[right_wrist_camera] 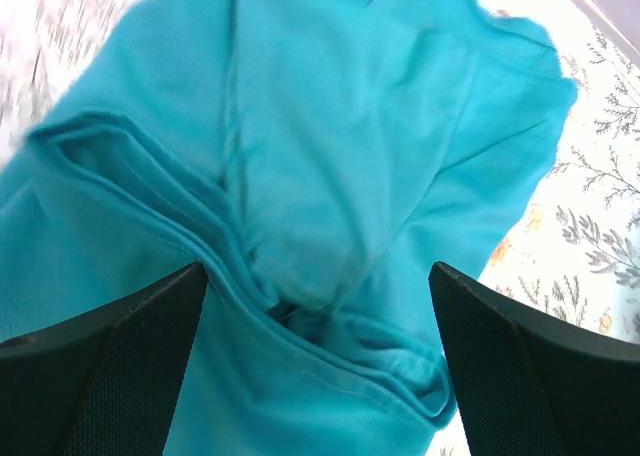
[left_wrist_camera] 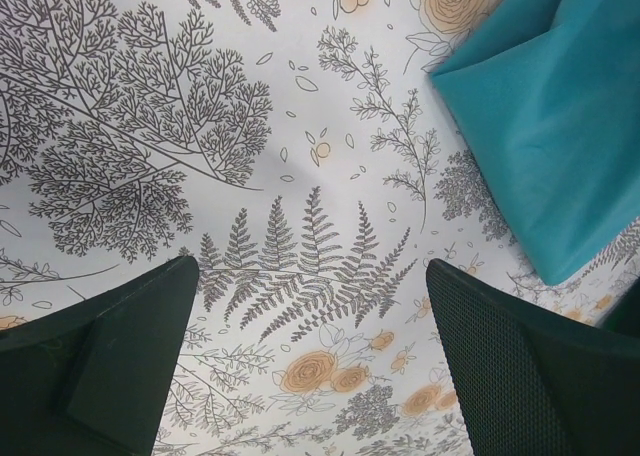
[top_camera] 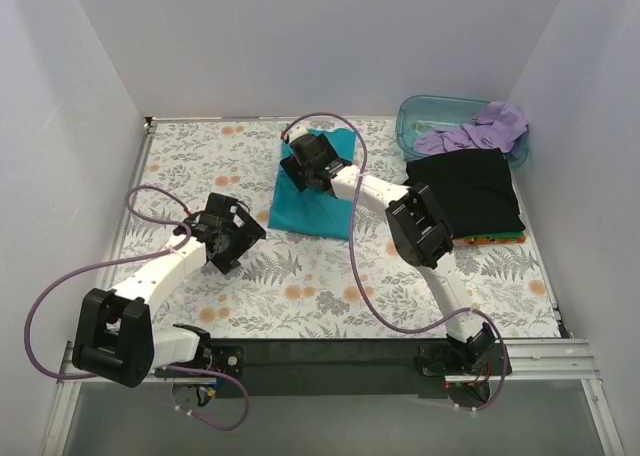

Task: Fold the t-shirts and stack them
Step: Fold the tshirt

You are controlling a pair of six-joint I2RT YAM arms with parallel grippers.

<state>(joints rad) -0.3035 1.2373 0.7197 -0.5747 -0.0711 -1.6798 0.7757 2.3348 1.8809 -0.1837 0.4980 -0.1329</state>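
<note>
The teal-blue t-shirt (top_camera: 310, 208) lies folded in the middle of the table; it fills the right wrist view (right_wrist_camera: 330, 176) and its corner shows in the left wrist view (left_wrist_camera: 560, 126). My right gripper (top_camera: 303, 164) hovers over its far part, open and empty, jaws wide above the folded layers. My left gripper (top_camera: 245, 238) is open and empty over the floral tablecloth, left of the teal shirt. The black t-shirt (top_camera: 465, 191) lies folded at the right. The lavender-purple t-shirt (top_camera: 480, 129) hangs crumpled over the tub.
A translucent blue-green plastic tub (top_camera: 425, 114) stands at the back right. An orange and green edge (top_camera: 492, 239) shows under the black shirt. White walls enclose the floral tablecloth (top_camera: 300, 286). Purple cables loop beside both arms.
</note>
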